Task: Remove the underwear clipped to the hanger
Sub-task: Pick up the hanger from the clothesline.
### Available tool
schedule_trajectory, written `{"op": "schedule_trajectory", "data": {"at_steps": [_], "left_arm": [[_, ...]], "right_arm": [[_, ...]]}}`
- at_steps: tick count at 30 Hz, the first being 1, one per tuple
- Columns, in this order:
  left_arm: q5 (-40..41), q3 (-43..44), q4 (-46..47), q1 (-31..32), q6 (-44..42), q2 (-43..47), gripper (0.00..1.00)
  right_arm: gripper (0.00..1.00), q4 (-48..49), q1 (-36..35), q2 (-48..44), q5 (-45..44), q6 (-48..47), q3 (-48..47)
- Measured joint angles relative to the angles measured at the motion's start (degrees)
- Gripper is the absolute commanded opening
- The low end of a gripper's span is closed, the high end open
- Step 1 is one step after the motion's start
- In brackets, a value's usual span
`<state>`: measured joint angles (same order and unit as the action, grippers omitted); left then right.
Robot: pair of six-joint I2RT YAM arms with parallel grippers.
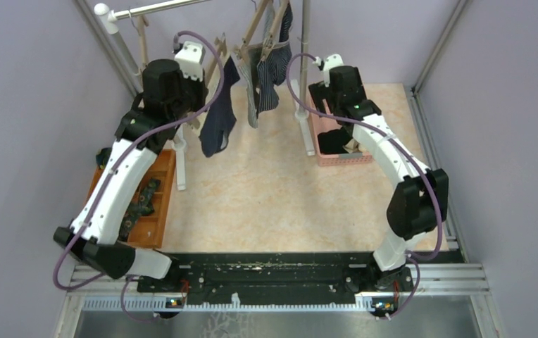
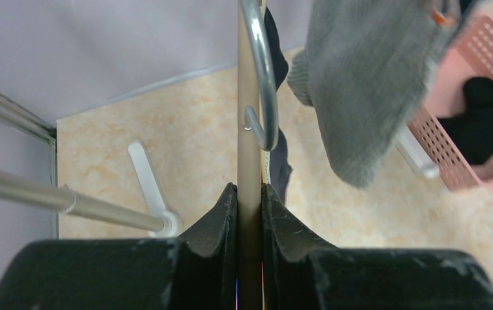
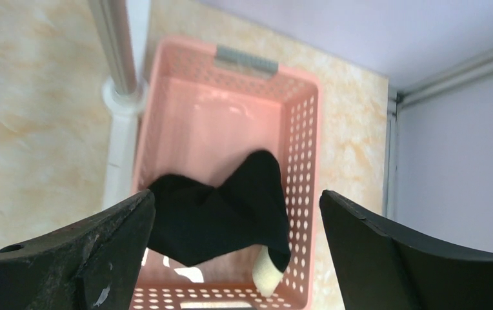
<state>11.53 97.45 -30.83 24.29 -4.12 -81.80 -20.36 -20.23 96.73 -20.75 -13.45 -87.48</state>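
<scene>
My left gripper [image 2: 249, 190] is shut on the wooden bar of a hanger [image 2: 249, 148] with a metal hook [image 2: 266, 77]; it is raised by the rack in the top view [image 1: 203, 70]. The navy underwear [image 1: 218, 116] hangs from that hanger. The grey-white striped underwear [image 1: 252, 91] and the dark-blue pinstriped underwear [image 1: 274, 70] hang from hangers to its right. My right gripper [image 3: 237, 197] is open and empty above the pink basket [image 3: 295, 129]. The black underwear with a beige waistband [image 3: 218, 213] lies in that basket.
An orange tray [image 1: 159, 211] with dark rolled bundles sits under my left arm. The white rack foot [image 1: 180, 162], the horizontal rail [image 1: 160, 8] and the grey upright pole [image 1: 305, 28] stand close to both arms. An empty wooden hanger [image 1: 141, 35] hangs at the left.
</scene>
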Motion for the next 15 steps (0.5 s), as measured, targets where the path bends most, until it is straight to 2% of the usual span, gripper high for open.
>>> {"op": "schedule_trajectory", "data": {"at_steps": [8,11,15], "left_arm": [[-7.96,-3.02,-10.38,0.11,-2.45,14.64,0.00],[-11.74,-4.79,-12.59,0.11,-3.26,19.78,0.00],[-18.23,-12.72,-13.11,0.11,-3.28,26.77,0.00]], "right_arm": [[0.99,-3.87,1.31,-2.71,13.35,-0.52,-13.22],[0.99,-5.14,3.39,-3.74,21.88,-0.24,-15.80],[0.99,-6.56,7.74,-4.63,35.78,1.55,-16.57]]}}
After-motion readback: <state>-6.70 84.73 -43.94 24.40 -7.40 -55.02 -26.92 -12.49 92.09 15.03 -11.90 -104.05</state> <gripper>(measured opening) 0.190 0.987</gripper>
